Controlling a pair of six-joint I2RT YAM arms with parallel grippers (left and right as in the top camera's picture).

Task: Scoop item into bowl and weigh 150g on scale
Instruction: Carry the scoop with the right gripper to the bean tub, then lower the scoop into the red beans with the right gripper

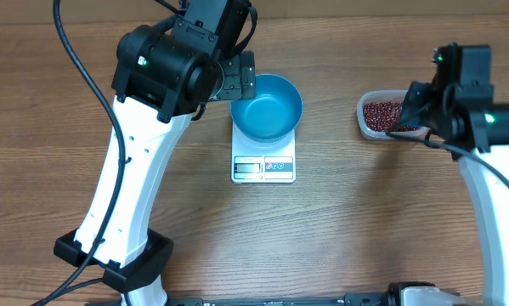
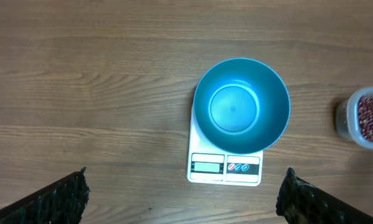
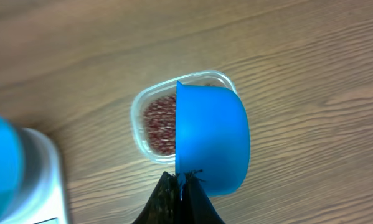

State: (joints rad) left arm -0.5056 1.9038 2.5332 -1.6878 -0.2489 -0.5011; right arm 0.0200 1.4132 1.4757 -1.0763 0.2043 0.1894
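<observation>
The deep blue bowl [image 1: 267, 106] stands empty on the white scale [image 1: 263, 167], whose display and buttons face the table's front. My left gripper [image 1: 241, 76] hovers at the bowl's left rim; in the left wrist view it [image 2: 185, 180] stands open, high over the bowl [image 2: 241, 104] and scale [image 2: 224, 167]. The red-brown beans [image 1: 383, 112] lie in a clear tub [image 1: 364, 119] to the right. My right gripper [image 3: 183, 177] is shut on the handle of a small blue scoop [image 3: 211, 137], held on edge over the tub's right half, above the beans [image 3: 161, 121].
The left arm's white link [image 1: 131, 178] crosses the table's left side down to its base at the front. The right arm [image 1: 492, 170] runs along the right edge. Bare wood lies between the scale and the tub.
</observation>
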